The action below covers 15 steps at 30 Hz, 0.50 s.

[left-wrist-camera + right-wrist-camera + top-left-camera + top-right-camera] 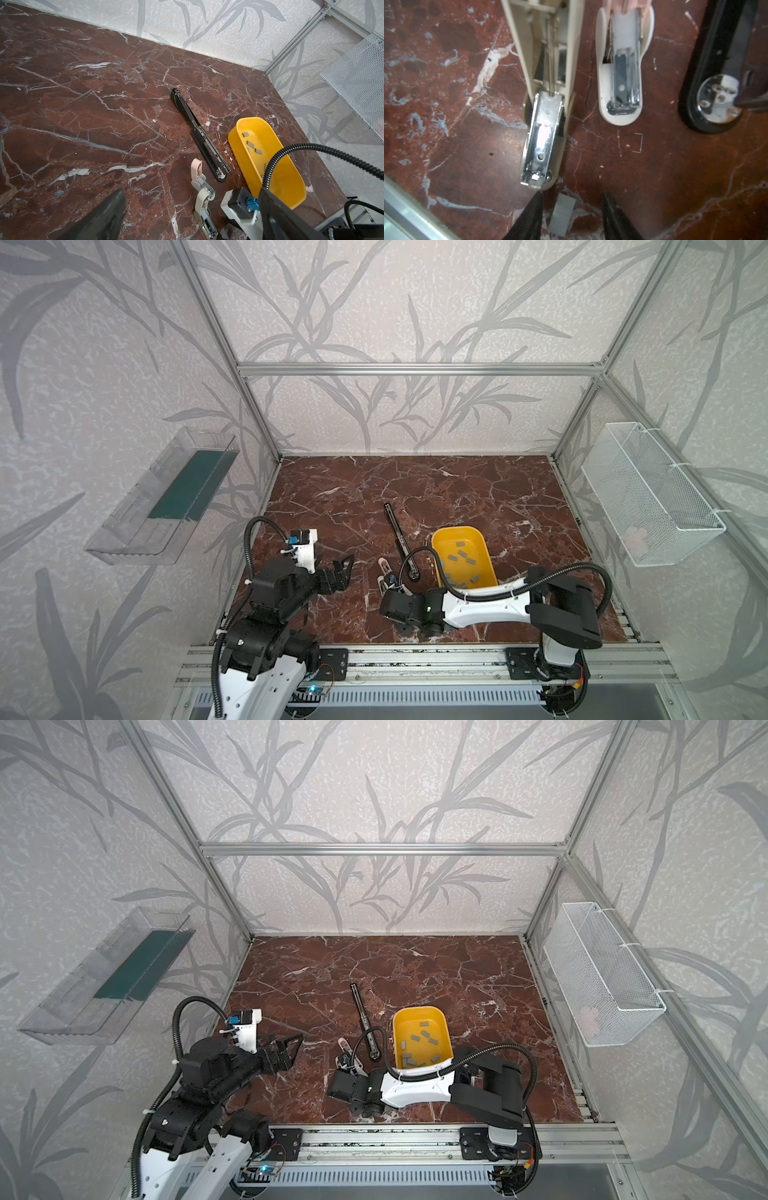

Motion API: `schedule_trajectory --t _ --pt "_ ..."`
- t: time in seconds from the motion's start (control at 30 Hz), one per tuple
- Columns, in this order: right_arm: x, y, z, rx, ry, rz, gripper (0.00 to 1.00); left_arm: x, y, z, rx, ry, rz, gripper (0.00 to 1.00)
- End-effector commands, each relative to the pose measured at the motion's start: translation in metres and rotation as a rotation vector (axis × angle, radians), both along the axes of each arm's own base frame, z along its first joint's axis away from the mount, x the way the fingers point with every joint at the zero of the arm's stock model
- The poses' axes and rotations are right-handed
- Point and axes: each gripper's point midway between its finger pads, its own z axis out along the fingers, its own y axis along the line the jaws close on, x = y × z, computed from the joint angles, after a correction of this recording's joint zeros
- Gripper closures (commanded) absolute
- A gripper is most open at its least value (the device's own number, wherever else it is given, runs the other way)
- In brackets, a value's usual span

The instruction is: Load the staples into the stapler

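Here the right gripper (573,193) is hovering half open before the beige stapler (544,135) — one staple strip (561,216) is lying loose between its fingers (529,218); a pink stapler (623,79) and a black stapler (708,62) are crowding alongside; the other staples (462,554) are sitting in the yellow bin (457,529); the left gripper (341,572) is gaping wide, empty.

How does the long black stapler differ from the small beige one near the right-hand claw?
Colour: the black stapler is glossy black; the beige stapler is pale plastic.
Length: the black stapler is much longer than the beige stapler.
Place: the black stapler lies beside the yellow tray; the beige stapler lies just ahead of the right gripper.
Both lie opened on the marble table, metal insides showing.
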Motion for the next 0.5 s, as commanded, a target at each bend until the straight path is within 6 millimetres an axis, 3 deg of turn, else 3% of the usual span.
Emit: schedule_trajectory --t 0.0,0.27,0.47 --pt "-0.001 -0.005 0.000 -0.052 -0.033 0.004 0.53 -0.002 -0.002 0.000 -0.015 0.001 -0.006 0.01" --pt "-0.002 -0.019 0.002 -0.073 -0.052 0.003 0.59 -0.002 -0.002 0.001 -0.015 -0.002 -0.008 0.01" --pt "-0.005 -0.017 -0.001 -0.070 -0.039 0.014 0.65 -0.002 -0.002 0.001 -0.015 -0.001 -0.009 0.01"
